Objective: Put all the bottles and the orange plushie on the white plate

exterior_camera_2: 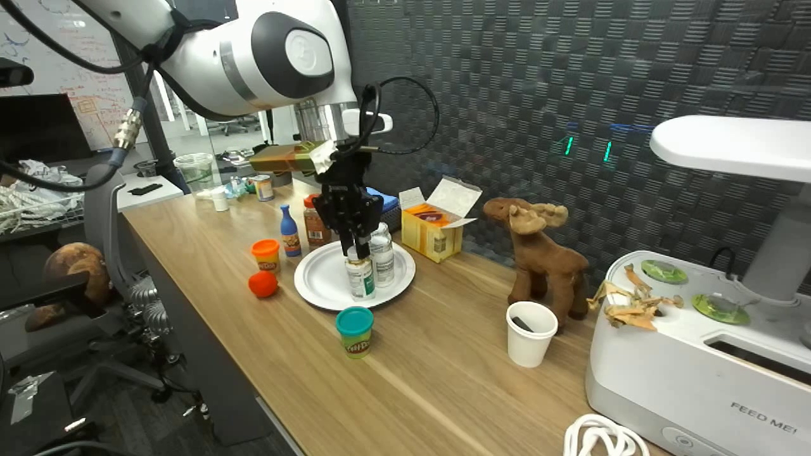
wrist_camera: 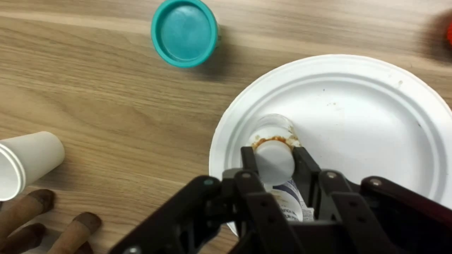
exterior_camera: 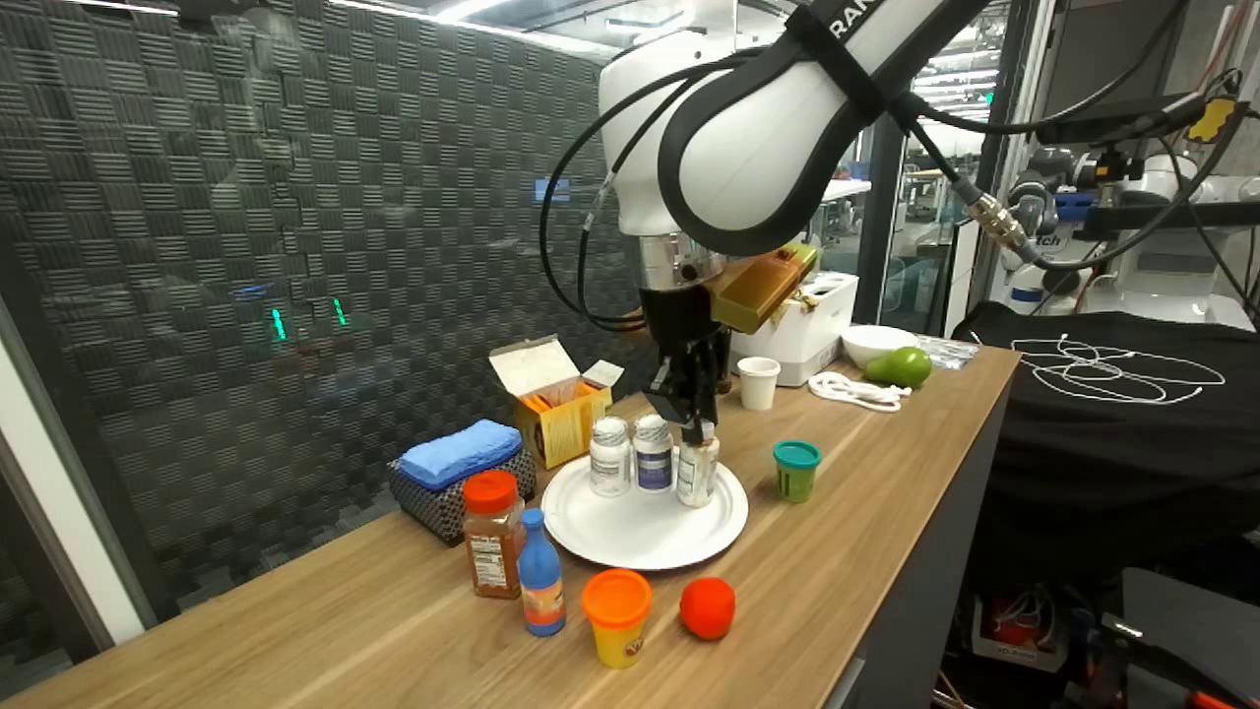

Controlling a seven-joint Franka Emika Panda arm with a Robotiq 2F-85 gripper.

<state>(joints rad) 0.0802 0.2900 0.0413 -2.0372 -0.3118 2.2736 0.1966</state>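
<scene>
My gripper (wrist_camera: 273,151) is shut on the white lid of a pill bottle (exterior_camera_2: 361,278), one pad on either side. This bottle leans slightly over the near part of the white plate (exterior_camera: 630,537); its base rests there. Close beside it on the plate are a purple-labelled pill bottle (exterior_camera: 654,458) and another white one (exterior_camera: 610,461). Off the plate stand the red-capped bottle (exterior_camera: 492,551) and a small blue-and-orange bottle (exterior_camera: 541,576). A round red-orange thing (exterior_camera: 708,608) lies on the table; I cannot tell whether it is the orange plushie.
A teal-lidded tub (exterior_camera_2: 355,329) and an orange-lidded tub (exterior_camera: 617,615) flank the plate. Behind it are a yellow carton (exterior_camera: 563,423) and a blue cloth (exterior_camera: 461,455). A brown toy moose (exterior_camera_2: 545,253), paper cup (exterior_camera_2: 531,339) and white planter (exterior_camera_2: 665,380) stand farther along.
</scene>
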